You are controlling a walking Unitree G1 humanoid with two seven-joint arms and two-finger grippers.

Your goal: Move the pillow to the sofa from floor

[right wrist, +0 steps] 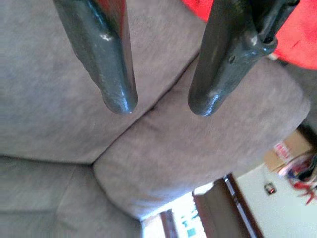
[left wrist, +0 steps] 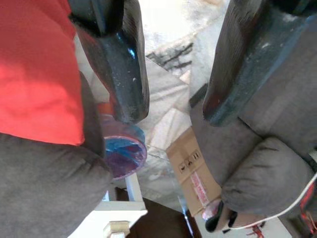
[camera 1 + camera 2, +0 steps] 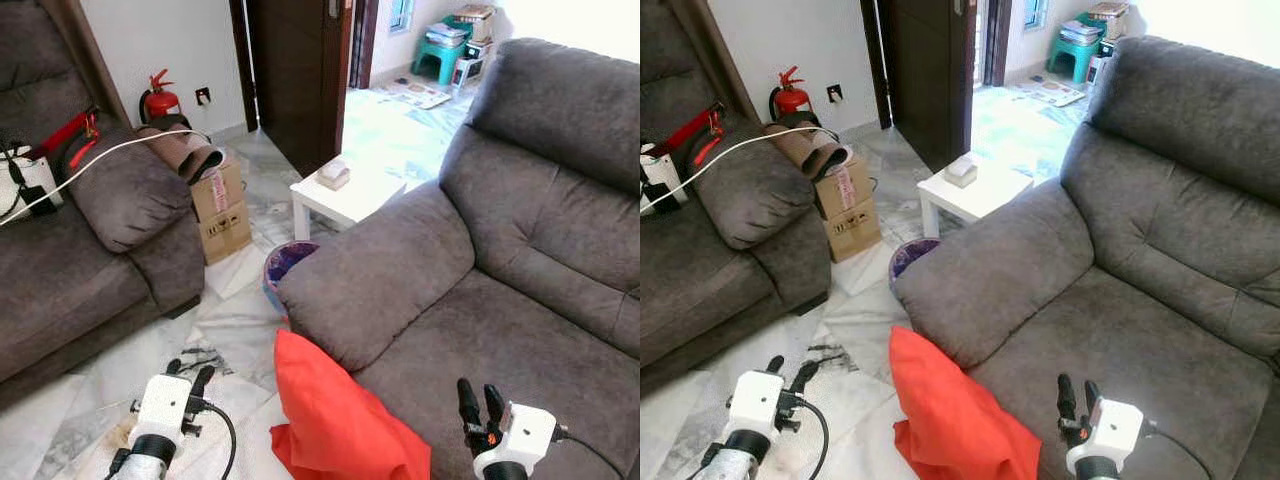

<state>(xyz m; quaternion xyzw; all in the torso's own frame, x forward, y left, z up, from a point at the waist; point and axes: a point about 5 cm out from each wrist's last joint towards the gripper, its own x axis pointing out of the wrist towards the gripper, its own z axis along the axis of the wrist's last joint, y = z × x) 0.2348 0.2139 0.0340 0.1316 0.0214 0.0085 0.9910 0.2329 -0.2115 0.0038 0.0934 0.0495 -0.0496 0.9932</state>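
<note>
A red pillow (image 3: 335,415) stands on the marble floor (image 3: 230,320), leaning against the front of the grey sofa (image 3: 520,270) on the right. Its red cloth also fills a corner of the left wrist view as the pillow (image 2: 34,74). My left gripper (image 3: 190,376) is open over the floor, just left of the pillow and apart from it. My right gripper (image 3: 479,400) is open above the sofa seat, just right of the pillow, with nothing between its fingers (image 1: 116,74).
A second grey sofa (image 3: 90,250) stands at the left with a white cable and devices on it. Cardboard boxes (image 3: 220,205), a purple bin (image 3: 285,262) and a small white table (image 3: 345,195) crowd the gap between sofas. A fire extinguisher (image 3: 160,100) is by the wall.
</note>
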